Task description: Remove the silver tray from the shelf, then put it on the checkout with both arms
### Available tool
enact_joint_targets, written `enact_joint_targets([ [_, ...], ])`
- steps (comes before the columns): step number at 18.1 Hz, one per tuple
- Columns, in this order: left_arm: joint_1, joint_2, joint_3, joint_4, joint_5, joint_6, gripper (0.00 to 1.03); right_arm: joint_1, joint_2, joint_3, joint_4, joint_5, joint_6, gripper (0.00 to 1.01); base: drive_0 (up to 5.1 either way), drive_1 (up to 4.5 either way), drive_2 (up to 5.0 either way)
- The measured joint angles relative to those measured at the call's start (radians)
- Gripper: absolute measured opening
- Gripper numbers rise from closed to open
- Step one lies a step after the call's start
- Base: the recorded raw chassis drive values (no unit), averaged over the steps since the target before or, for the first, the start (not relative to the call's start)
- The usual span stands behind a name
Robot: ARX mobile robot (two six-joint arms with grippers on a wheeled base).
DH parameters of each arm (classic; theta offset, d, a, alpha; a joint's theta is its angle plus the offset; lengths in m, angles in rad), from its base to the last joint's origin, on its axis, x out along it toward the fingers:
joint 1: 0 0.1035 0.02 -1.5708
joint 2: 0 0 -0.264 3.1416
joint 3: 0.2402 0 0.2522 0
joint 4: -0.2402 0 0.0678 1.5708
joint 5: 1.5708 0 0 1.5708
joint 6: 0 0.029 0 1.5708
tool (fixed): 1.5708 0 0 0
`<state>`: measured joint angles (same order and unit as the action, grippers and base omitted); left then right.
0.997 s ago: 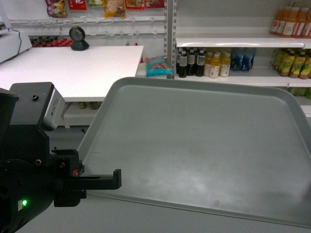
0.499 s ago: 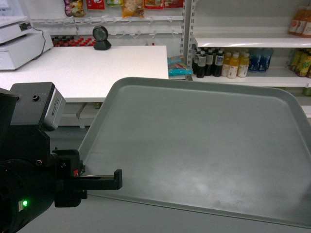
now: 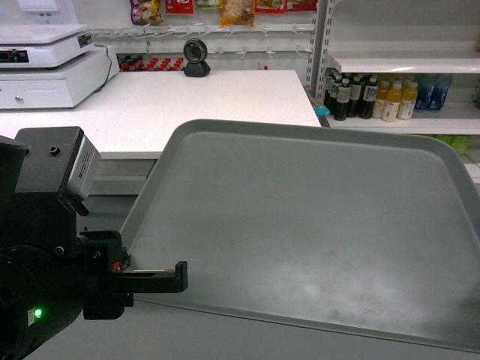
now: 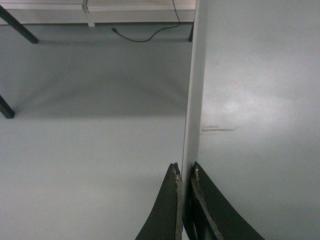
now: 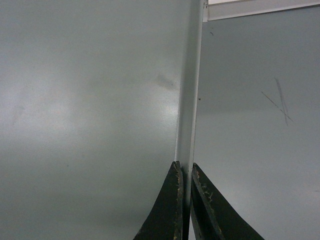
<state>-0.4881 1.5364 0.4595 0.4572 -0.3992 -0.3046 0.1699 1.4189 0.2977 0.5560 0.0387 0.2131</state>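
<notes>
Both hands [image 4: 184, 172] [image 5: 184, 170] on silver tray [image 3: 300, 225] rims

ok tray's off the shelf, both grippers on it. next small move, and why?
Probably carry it forward and left, level, toward the checkout. The tray hangs over bare floor, its far edge short of the counter. The left gripper and right gripper each pinch a side rim, so move both arms together.
</notes>
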Motion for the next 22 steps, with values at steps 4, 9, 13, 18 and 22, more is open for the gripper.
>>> enact_joint_targets([
  [4, 0.0, 0.0, 0.0, 0.0, 0.0, 0.0, 0.03, 0.0, 0.0, 0.0, -0.001, 0.0, 0.0, 0.03, -4.9, 2.52, 2.5],
  [9, 0.0, 0.0, 0.0, -0.002, -0.001, 0.001, 0.03, 0.0, 0.002, 0.0, -0.003, 0.0, 0.0, 0.03, -5.1, 2.35, 2.4],
  [13, 0.002, 0.0, 0.0, -0.005, -0.002, 0.006, 0.03, 0.0, -0.001, -0.002, -0.003, -0.003, 0.0, 0.03, -2.7, 3.12, -1.0],
  [18, 0.002, 0.0, 0.0, 0.004, -0.001, 0.006, 0.03, 0.0, 0.0, -0.002, 0.003, -0.003, 0.0, 0.03, -0.1, 4.11, -4.2],
  [22, 0.002, 0.0, 0.0, 0.002, -0.001, 0.006, 0.03, 0.0, 0.0, -0.002, 0.002, -0.003, 0.0, 0.03, 0.0, 4.16, -4.2],
])
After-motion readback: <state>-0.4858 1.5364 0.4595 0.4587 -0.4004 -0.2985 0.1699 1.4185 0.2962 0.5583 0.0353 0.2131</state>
